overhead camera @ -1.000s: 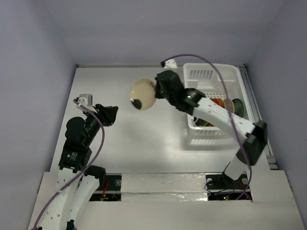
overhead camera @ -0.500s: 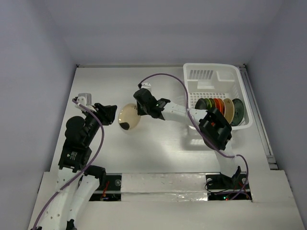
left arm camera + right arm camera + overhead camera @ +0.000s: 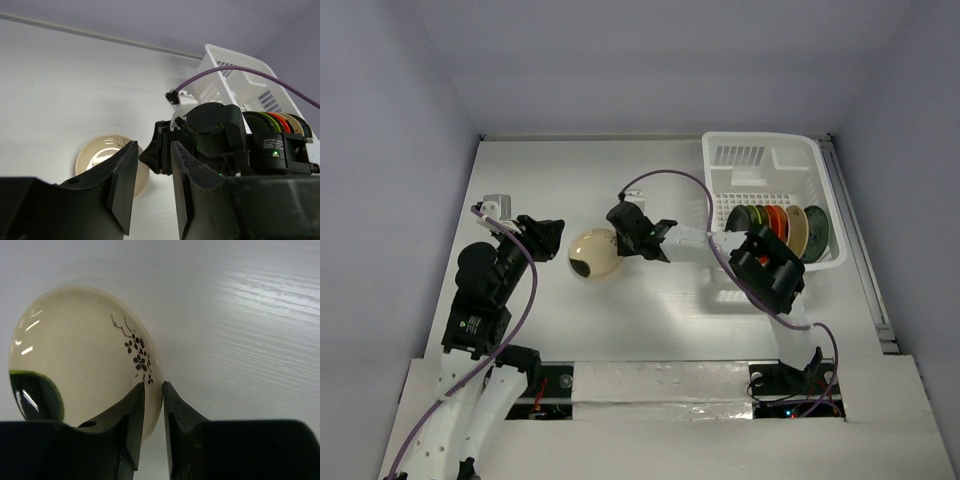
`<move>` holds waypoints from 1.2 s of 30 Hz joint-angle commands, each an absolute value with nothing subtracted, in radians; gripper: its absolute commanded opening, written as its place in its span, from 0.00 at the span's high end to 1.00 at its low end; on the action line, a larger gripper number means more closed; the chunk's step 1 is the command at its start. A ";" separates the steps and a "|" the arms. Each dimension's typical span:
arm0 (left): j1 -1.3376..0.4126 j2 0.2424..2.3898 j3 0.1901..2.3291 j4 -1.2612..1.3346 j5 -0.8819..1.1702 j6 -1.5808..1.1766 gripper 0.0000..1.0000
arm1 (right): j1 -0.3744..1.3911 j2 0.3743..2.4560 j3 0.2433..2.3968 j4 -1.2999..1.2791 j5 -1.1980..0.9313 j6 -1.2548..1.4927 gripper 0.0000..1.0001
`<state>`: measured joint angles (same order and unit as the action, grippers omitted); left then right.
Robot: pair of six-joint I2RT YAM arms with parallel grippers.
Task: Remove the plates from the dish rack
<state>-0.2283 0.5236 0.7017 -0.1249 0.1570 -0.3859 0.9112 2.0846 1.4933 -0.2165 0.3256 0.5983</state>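
One big white dish rack (image 3: 760,150) holds several plates (image 3: 777,222) standing up; a cream plate (image 3: 590,252) is on the table (image 3: 520,180), well apart; the right claw (image 3: 153,390) straddles its rim, and I cannot tell if it squeezes; the left claw (image 3: 152,150) is narrowly open, holding nothing.

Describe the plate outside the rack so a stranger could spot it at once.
Start at the white dish rack in the far right corner of the table, then follow the right arm left to the right gripper. Its fingers straddle the rim of the cream plate. Unlike the plates standing in the rack, it is out on the table and bears a dark flower sprig.
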 commanded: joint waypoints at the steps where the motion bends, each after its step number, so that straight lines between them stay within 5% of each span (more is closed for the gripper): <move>1: -0.233 0.526 0.733 -0.081 0.175 -0.377 0.70 | 0.913 2.003 1.482 -0.190 0.360 0.580 0.72; 13: -0.224 0.522 0.732 -0.081 0.179 -0.377 0.70 | 0.913 1.870 1.467 -0.253 0.370 0.540 0.62; 15: -0.224 0.522 0.732 -0.081 0.178 -0.377 0.70 | 0.913 1.803 1.448 -0.258 0.391 0.522 0.65; 21: -0.224 0.515 0.733 -0.080 0.181 -0.371 0.70 | 0.902 1.534 1.390 -0.397 0.566 0.442 1.00; 27: -0.224 0.509 0.732 -0.077 0.179 -0.371 0.70 | 0.741 1.263 1.225 -0.547 0.624 0.474 1.00; 30: -0.224 0.509 0.732 -0.075 0.187 -0.371 0.70 | 0.675 1.191 1.186 -0.627 0.592 0.479 0.87; 31: -0.224 0.511 0.732 -0.075 0.189 -0.371 0.70 | 0.640 1.165 1.174 -0.647 0.585 0.476 0.73; 34: -0.224 0.508 0.730 -0.074 0.190 -0.371 0.70 | 0.572 1.161 1.164 -0.710 0.528 0.448 0.50; 36: -0.224 0.506 0.730 -0.074 0.187 -0.371 0.70 | 0.558 1.193 1.164 -0.732 0.465 0.417 0.49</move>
